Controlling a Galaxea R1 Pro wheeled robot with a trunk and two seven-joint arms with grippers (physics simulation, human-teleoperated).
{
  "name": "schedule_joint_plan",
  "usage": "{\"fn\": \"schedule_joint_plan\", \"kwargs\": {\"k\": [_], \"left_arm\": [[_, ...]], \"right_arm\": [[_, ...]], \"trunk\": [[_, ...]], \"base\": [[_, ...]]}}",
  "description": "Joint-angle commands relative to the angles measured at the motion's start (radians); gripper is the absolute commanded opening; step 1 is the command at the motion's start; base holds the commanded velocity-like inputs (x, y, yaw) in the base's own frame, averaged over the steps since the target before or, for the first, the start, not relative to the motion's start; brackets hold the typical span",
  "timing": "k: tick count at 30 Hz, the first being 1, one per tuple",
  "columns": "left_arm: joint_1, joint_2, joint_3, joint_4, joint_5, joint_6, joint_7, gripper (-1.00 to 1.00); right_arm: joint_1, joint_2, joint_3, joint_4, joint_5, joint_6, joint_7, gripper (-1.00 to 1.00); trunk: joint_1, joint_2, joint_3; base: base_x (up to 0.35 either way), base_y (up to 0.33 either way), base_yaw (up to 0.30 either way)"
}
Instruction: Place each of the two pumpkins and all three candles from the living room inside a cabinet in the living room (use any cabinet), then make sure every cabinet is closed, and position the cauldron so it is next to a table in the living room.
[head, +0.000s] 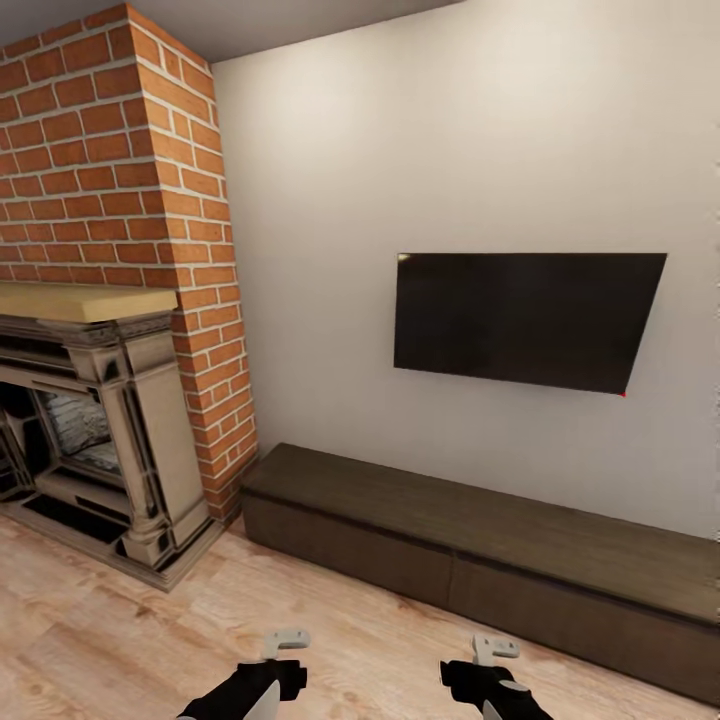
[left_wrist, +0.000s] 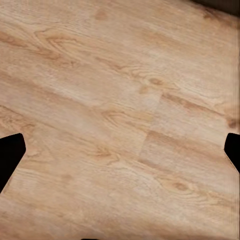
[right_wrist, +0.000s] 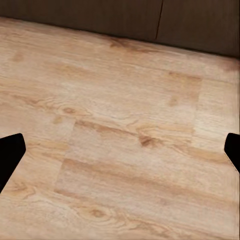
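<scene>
You faced the white wall (head: 450, 150), with the brick fireplace (head: 110, 300) at the frame's left and the black TV (head: 525, 318) right of centre. The cabinet (head: 480, 525) ran low along the wall, drawers closed. At the bottom edge, your left gripper (head: 285, 640) and right gripper (head: 495, 648) hung over the plank floor (left_wrist: 120, 110), fingers spread wide, holding nothing.

You're looking at a light wood plank floor (head: 120, 620) that runs from the fireplace (head: 100, 450) across to the wall. The long dark brown cabinet (head: 480, 540) stands directly on it against that wall, its flat top bare and its fronts closed. The fireplace base also rests on the planks.
</scene>
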Motion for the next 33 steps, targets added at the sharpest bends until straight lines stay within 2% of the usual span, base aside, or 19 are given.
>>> {"fn": "schedule_joint_plan", "kwargs": {"k": [1,7,12,33], "left_arm": [[-0.001,0.0,-0.009,-0.002,0.009,0.005,0.007,1.0],[-0.001,0.0,-0.009,-0.002,0.009,0.005,0.007,1.0],[-0.001,0.001,-0.009,-0.002,0.011,0.005,0.007,1.0],[-0.001,0.001,-0.009,-0.003,0.013,0.001,0.007,1.0]], "right_arm": [[0.0,-0.001,0.007,0.0,-0.008,0.004,-0.008,1.0],[0.0,-0.001,0.006,0.002,-0.011,0.004,-0.008,1.0],[0.0,-0.001,0.005,0.002,-0.012,0.005,-0.008,1.0],[0.0,-0.001,0.002,0.002,-0.012,0.005,-0.008,1.0]], "trunk": [[0.0,-0.001,-0.002],[0.0,-0.001,-0.001],[0.0,-0.001,0.003],[0.0,-0.001,0.02]], "base": [[0.0,-0.32,-0.004],[0.0,-0.32,-0.033],[0.0,-0.274,-0.202],[0.0,-0.02,-0.266]]}}
